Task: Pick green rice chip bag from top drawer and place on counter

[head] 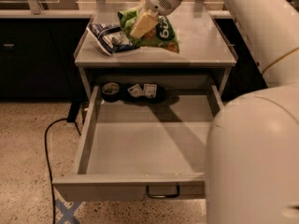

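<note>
Green rice chip bag [166, 33] is out of the open top drawer [140, 148], low over the counter [201, 41], just right of a dark blue bag [108, 37]. Gripper [140, 28] pinches it; release judged outstanding

Well below and left of the gripper [141, 27] up top, a black cable [46, 146] snaked over speckled floor [25, 176] beside dark cabinets [32, 59].

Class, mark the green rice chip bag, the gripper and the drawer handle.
green rice chip bag [165, 33], camera view, white lettering.
gripper [138, 29], camera view, gripping bag above counter [205, 45].
drawer handle [162, 197], camera view, bar middle.
</note>
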`<state>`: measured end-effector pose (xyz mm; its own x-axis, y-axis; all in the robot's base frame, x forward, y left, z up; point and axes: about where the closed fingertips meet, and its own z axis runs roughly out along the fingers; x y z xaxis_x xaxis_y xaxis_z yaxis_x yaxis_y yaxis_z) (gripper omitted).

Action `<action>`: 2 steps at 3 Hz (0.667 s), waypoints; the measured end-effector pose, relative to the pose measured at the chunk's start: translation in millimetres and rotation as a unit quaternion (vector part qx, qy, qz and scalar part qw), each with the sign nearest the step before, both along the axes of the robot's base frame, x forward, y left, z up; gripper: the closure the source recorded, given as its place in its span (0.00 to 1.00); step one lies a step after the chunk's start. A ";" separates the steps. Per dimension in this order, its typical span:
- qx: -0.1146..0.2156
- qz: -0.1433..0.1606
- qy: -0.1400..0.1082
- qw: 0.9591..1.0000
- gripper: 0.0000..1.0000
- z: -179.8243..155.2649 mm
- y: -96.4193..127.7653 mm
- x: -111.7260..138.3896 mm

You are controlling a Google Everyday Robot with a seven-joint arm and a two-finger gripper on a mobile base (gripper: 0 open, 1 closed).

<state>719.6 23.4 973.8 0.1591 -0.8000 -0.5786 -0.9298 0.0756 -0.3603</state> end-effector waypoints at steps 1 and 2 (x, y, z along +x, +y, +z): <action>-0.030 -0.047 0.018 0.998 1.00 -28.2 -25.4 46.0; -0.028 -0.061 0.000 0.998 1.00 -17.0 -35.0 59.2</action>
<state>778.8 -11.6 956.8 0.0590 -0.8448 -0.5318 -0.9147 0.1676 -0.3677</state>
